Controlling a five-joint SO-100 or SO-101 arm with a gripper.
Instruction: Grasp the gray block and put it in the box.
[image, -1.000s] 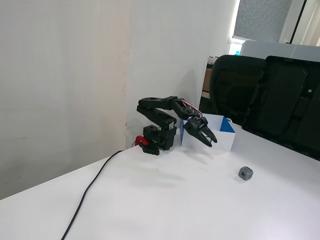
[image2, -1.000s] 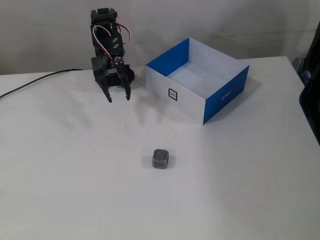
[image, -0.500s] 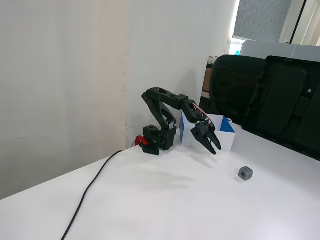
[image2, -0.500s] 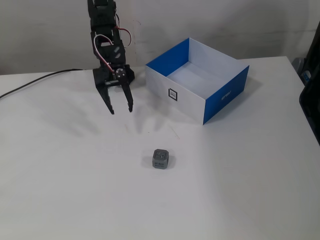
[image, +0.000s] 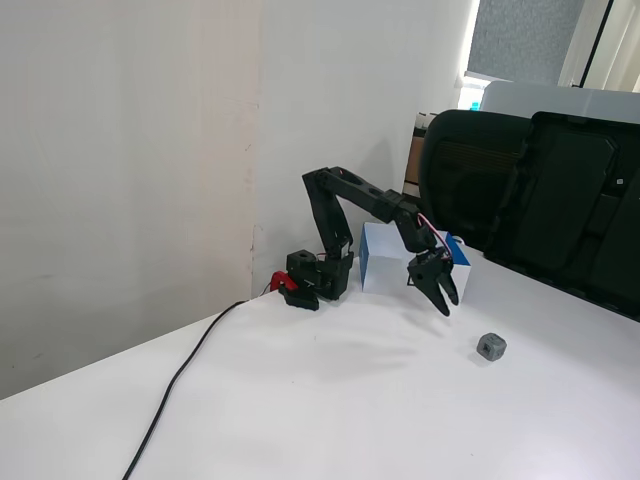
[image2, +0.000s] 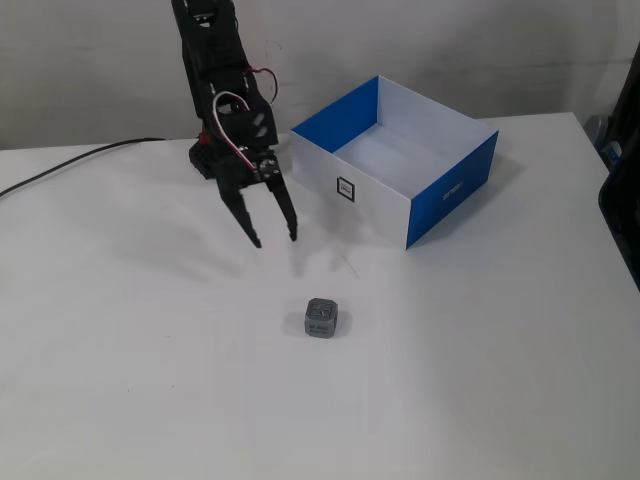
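The gray block (image2: 322, 319) sits alone on the white bench (image2: 480, 380), a small dull cube with a dark recess on its upper face, well clear of anything else; in the side-on fixed view the same block (image: 491, 346) lies toward the right of the bench (image: 330, 410), beyond the arm's reach point. The claw (image2: 275, 238) hangs above the bench with its two dark fingers spread apart and pointing downward, holding nothing, and it is near the block but not over it, sitting up and to the left of the cube in the view from above. In the side-on fixed view the claw (image: 446, 302) is raised off the surface, to the left of the block, with the arm bent in an arch from its base near the wall. The box (image2: 447, 190), low and white with blue sides and a small black-and-white square marker on its front wall, stands open and empty to the right of the arm's base in the view from above; in the other fixed view the box (image: 377, 266) is partly hidden behind the arm. A black cable (image2: 60, 170) runs from the base across the bench toward the left edge. A large black case (image: 575, 205) stands behind the bench on the right
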